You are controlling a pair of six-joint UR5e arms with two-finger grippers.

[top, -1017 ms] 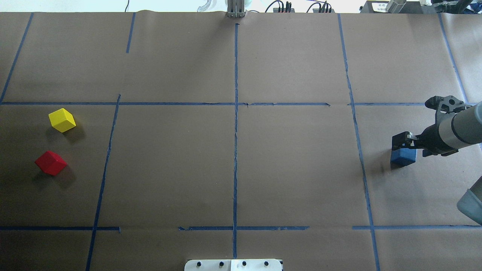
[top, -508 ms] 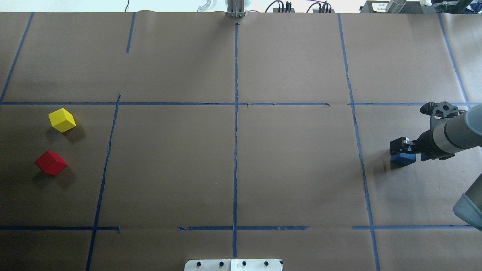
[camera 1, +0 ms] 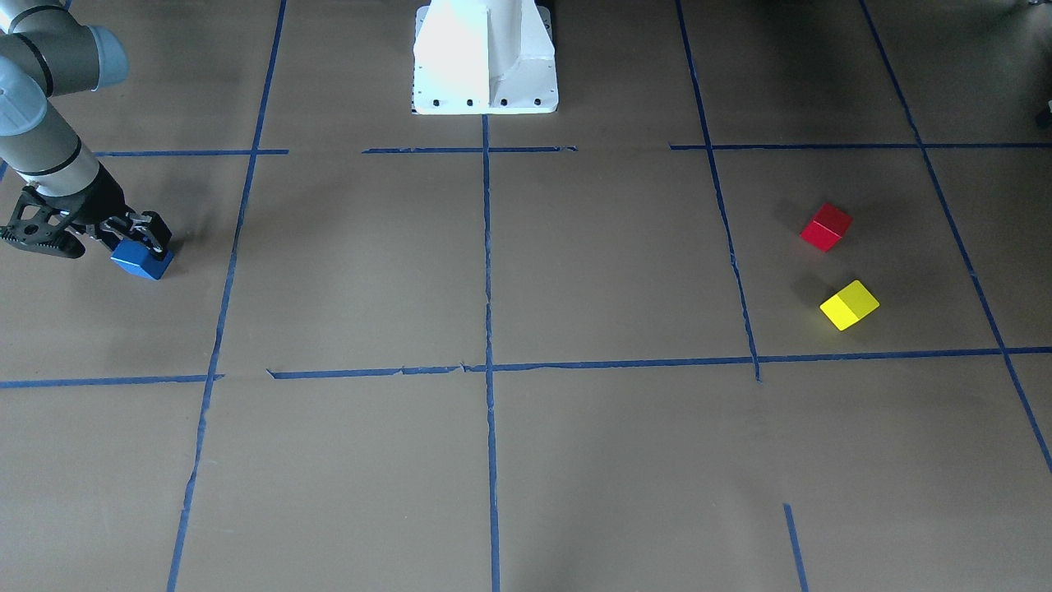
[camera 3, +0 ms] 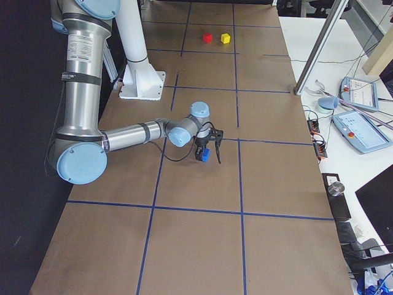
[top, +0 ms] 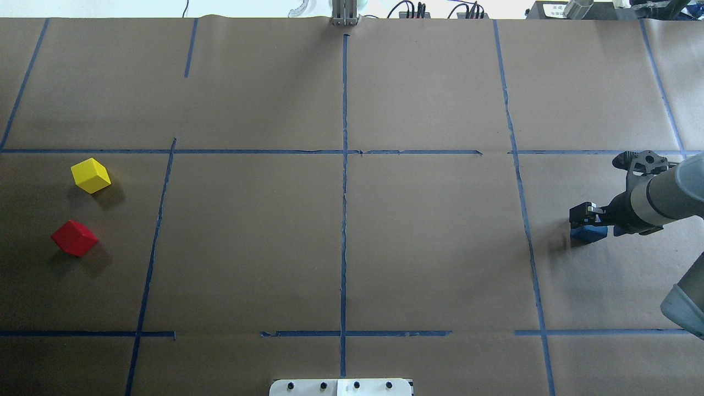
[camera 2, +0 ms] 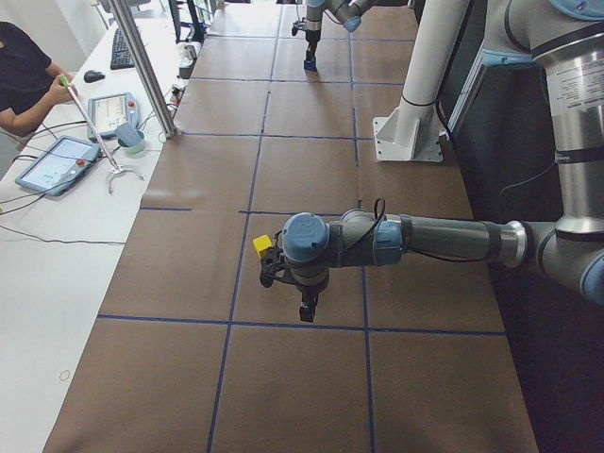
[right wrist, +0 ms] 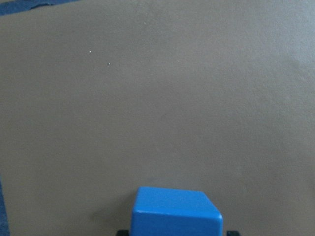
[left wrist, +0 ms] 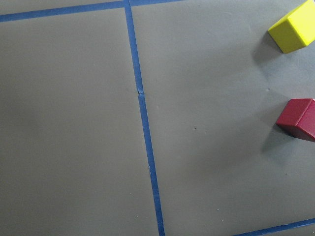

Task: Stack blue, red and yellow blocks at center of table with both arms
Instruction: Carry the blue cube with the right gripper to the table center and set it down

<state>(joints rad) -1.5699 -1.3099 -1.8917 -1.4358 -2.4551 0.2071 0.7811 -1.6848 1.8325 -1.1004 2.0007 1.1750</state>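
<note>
The blue block point(top: 587, 234) sits on the brown table at the far right; it also shows in the front view point(camera 1: 141, 260) and at the bottom of the right wrist view point(right wrist: 176, 214). My right gripper point(top: 587, 222) is lowered over it, fingers open and straddling the block point(camera 3: 206, 155). The yellow block point(top: 91, 175) and red block point(top: 74, 237) lie at the far left, apart from each other; both show in the left wrist view, yellow point(left wrist: 295, 32) and red point(left wrist: 298, 120). My left gripper point(camera 2: 307, 310) hovers near the yellow block point(camera 2: 262, 247); I cannot tell whether it is open.
Blue tape lines divide the table into a grid, crossing near the centre point(top: 344, 152). The white robot base point(camera 1: 485, 57) stands at the near edge. A side table with tablets point(camera 2: 57, 165), a metal post and an operator lies beyond the far edge.
My right gripper has lowered onto the blue block, its fingers now down around it. The blocks have not moved.
</note>
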